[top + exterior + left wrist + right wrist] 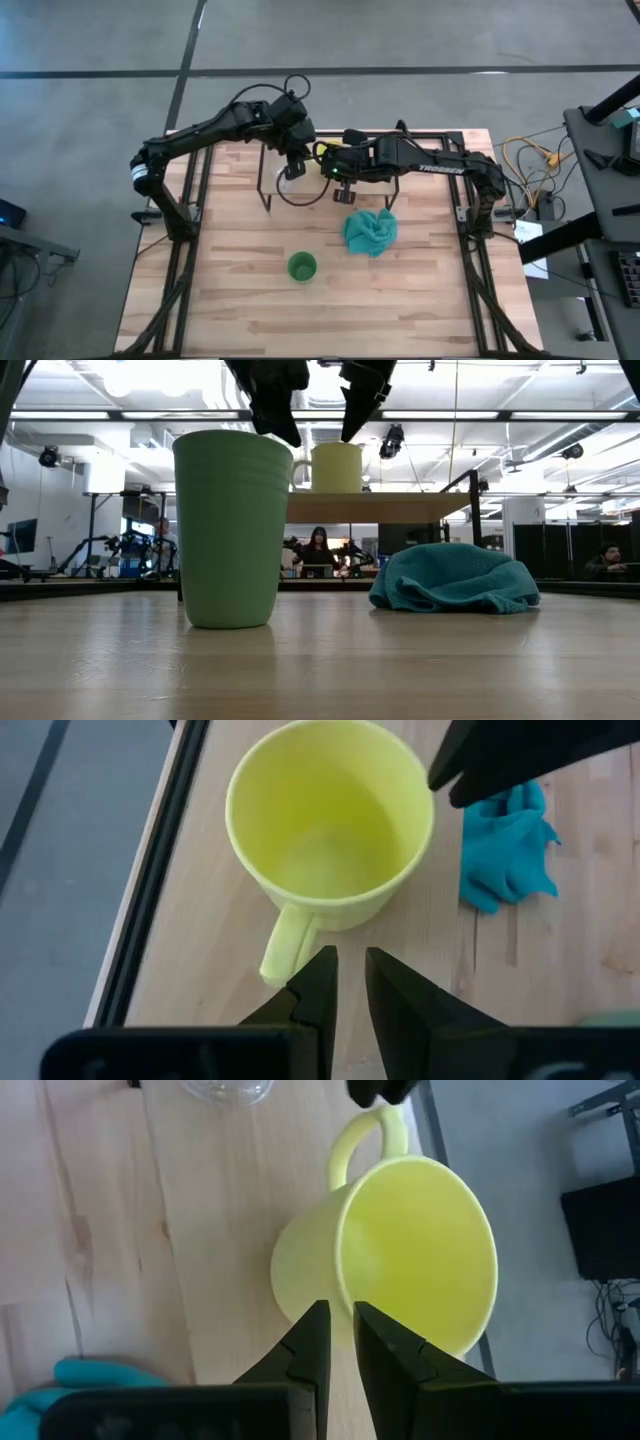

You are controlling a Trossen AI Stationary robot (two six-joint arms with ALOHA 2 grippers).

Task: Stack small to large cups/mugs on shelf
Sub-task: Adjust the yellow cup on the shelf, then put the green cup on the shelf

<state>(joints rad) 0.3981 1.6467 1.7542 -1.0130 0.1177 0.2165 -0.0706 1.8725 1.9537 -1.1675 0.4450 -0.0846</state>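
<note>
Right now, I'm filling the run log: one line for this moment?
yellow mug: upright on shelf | left gripper, right gripper: above mug, holding nothing | green cup: on table

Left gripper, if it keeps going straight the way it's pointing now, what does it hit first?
Probably the yellow mug: the left gripper points at the mug's handle, which sits just ahead of its narrowly parted fingertips. Depth is unclear, so it may be above the handle rather than level with it.
</note>
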